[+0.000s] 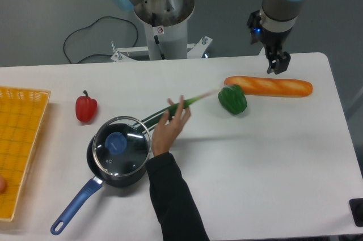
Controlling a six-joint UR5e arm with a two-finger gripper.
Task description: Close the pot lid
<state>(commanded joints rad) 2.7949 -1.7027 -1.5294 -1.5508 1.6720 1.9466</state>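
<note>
Pot lid (120, 146) sits on the pot (116, 164) at front-left of bench (272, 156), blue knob off-centre. Fingers (277, 66) hang above bench's far edge nr the baguette (269, 87), holding nothing; open. 1 human hand (169, 130) holds a green stalk (190, 102) just beside the pot

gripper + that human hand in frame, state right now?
Gripper: empty, above the table's far edge near the baguette; open.
Person's hand: fingers spread, at a blurred green stalk, beside the pot lid.
</note>
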